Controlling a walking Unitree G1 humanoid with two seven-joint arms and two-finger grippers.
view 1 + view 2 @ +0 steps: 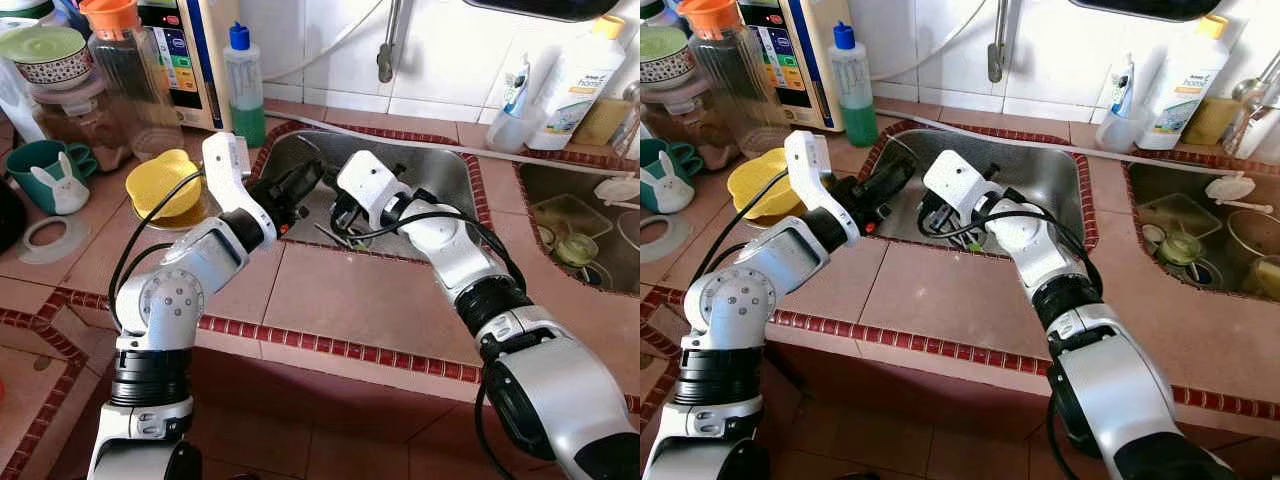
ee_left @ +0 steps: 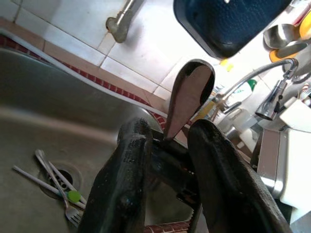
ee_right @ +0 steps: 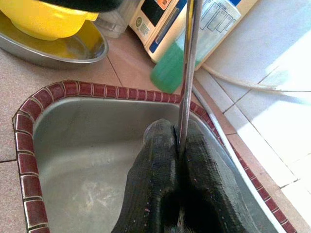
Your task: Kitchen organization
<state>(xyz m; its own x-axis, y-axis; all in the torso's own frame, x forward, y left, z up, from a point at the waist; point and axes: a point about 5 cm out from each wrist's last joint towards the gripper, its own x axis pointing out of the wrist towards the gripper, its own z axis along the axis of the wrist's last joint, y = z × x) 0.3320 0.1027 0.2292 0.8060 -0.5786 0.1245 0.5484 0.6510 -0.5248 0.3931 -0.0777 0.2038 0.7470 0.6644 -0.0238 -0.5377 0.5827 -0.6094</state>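
Left wrist view shows the left gripper (image 2: 167, 160) over the steel sink (image 2: 43, 102), its jaws open near a spoon (image 2: 190, 94) whose bowl points up toward the tiled wall. Right wrist view shows the right gripper (image 3: 177, 141) with jaws pressed together on a thin metal utensil (image 3: 188, 63) — its working end is out of frame, but the left wrist view shows it is a spoon. Both grippers sit close together above the sink basin, near its front rim.

Judged step: lifting cutlery out of the sink for sorting. More forks and utensils (image 2: 58, 187) lie at the drain.

Procedure, as advised:
- Raise each item vertically until it clears the red tile rim (image 3: 29, 145) before any sideways travel.
- Move one arm at a time; the wrists are nearly touching, and the cables could snag.

Clearances: the left side is crowded — yellow bowl (image 1: 163, 185), green soap bottle (image 1: 243, 85) and glass jar (image 1: 125, 75) stand just beside the sink. The tap (image 1: 386, 40) hangs over the back edge. Open room lies on the bare tiled surface (image 1: 370, 300) in front of the sink.
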